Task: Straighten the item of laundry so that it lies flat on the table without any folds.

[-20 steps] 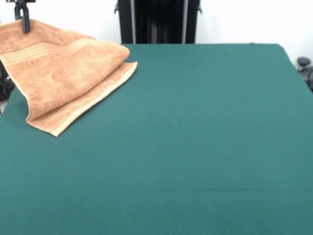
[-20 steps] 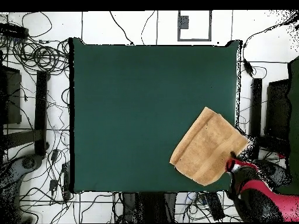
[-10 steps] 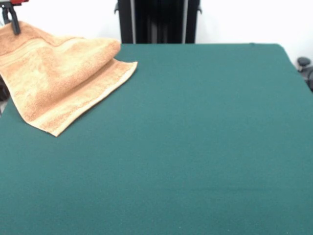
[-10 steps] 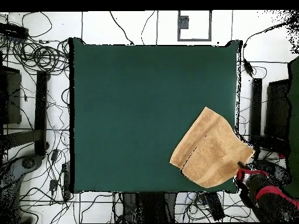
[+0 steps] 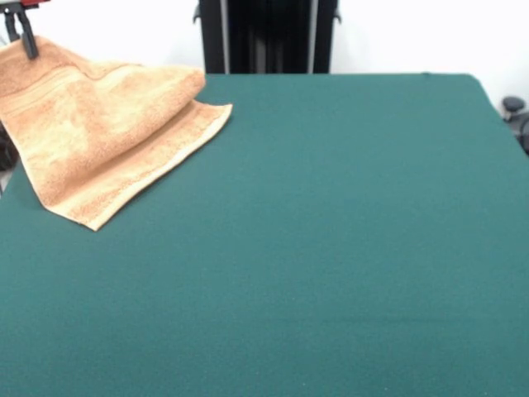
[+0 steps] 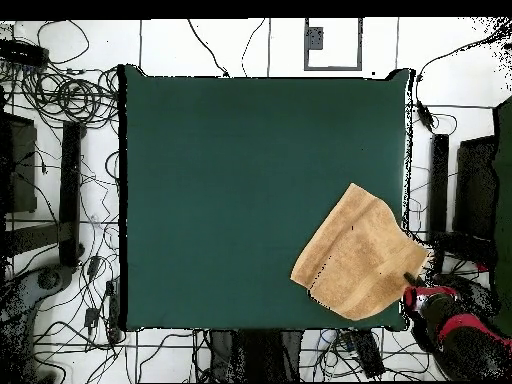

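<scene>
The orange-tan towel [image 5: 99,124] lies at the table's far left corner in the front view, folded over itself, with one corner raised. My gripper [image 5: 18,29] is at the top left edge, shut on that raised corner and holding it above the green table [image 5: 331,248]. In the overhead view the towel [image 6: 355,255] sits at the lower right of the table [image 6: 220,180], reaching its right edge. The gripper [image 6: 412,285] is just beyond that edge at the towel's corner, with the red arm [image 6: 460,330] behind it.
The robot's black pedestal [image 5: 269,37] stands at the table's far side. A dark object [image 5: 517,112] sits off the right edge. Cables [image 6: 60,95] and dark stands [image 6: 70,190] lie on the floor around the table.
The gripper has moved outward past the table's edge, drawing the held corner with it, and the towel's upper layer has spread wider. Almost nothing has moved in the last half second.
</scene>
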Available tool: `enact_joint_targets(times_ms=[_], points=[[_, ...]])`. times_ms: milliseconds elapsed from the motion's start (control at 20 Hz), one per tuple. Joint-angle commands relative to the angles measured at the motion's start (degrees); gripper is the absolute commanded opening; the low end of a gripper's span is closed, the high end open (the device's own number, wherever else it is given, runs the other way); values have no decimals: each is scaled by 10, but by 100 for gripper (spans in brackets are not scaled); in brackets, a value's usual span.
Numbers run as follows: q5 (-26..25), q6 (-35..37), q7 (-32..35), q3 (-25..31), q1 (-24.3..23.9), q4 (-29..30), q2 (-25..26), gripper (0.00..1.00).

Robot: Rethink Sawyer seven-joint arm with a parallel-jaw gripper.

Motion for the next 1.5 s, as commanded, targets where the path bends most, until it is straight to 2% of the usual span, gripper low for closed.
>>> enact_joint_targets(times_ms=[50, 350, 700, 1000, 1250, 1500], points=[[30, 70, -126, 18, 47, -26, 0, 0], [31, 45, -127, 29, 34, -16, 14, 0], [31, 49, -130, 28, 31, -17, 16, 0], [63, 141, -222, 34, 18, -46, 35, 0], [84, 205, -285, 45, -28, -56, 43, 0], [77, 258, -356, 32, -61, -64, 74, 0]])
